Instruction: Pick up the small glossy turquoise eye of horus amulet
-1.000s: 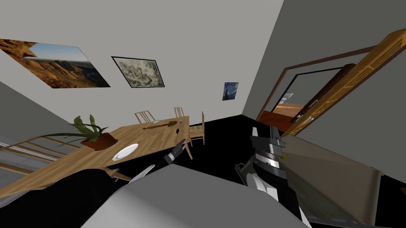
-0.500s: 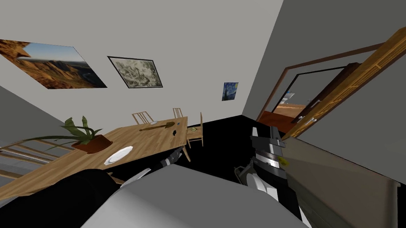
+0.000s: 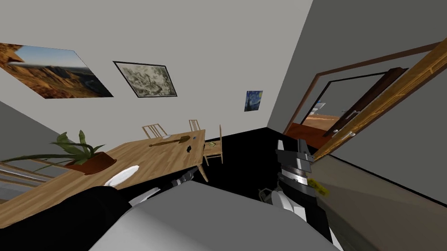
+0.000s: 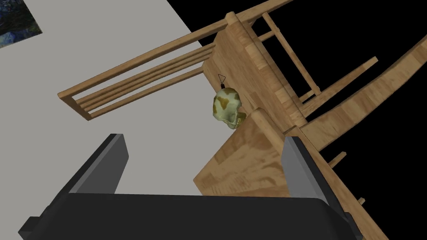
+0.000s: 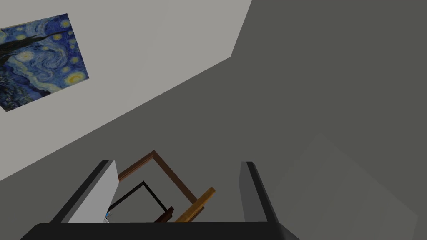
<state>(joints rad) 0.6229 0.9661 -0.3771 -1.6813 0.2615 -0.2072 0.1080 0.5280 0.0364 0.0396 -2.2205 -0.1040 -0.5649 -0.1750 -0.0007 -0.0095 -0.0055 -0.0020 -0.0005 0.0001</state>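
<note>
A tiny bluish speck [image 3: 194, 137] lies near the far end of the long wooden table [image 3: 140, 157]; it is too small to tell whether it is the amulet. My left gripper [image 3: 189, 171] hangs low beside the table's near corner, well short of the speck. In the left wrist view this gripper [image 4: 206, 162] is open and holds nothing. Beyond it sits a green-and-yellow skull-shaped trinket [image 4: 227, 109] on a wooden chair [image 4: 250, 71]. My right gripper [image 3: 293, 147] is raised at the right, and its wrist view shows it [image 5: 177, 187] open and holding nothing.
On the table stand a potted plant [image 3: 84, 154], a white plate [image 3: 122, 174], a long-handled tool [image 3: 169, 142] and a small dark object [image 3: 188, 148]. Chairs [image 3: 214, 147] ring the far end. A grey-brown cabinet [image 3: 383, 209] stands close on the right, below an open wooden door [image 3: 393, 95].
The whole head view has shifted: the table has slid left and the right-hand cabinet has grown nearer, so I have moved. My left gripper sits lower against the chest.
</note>
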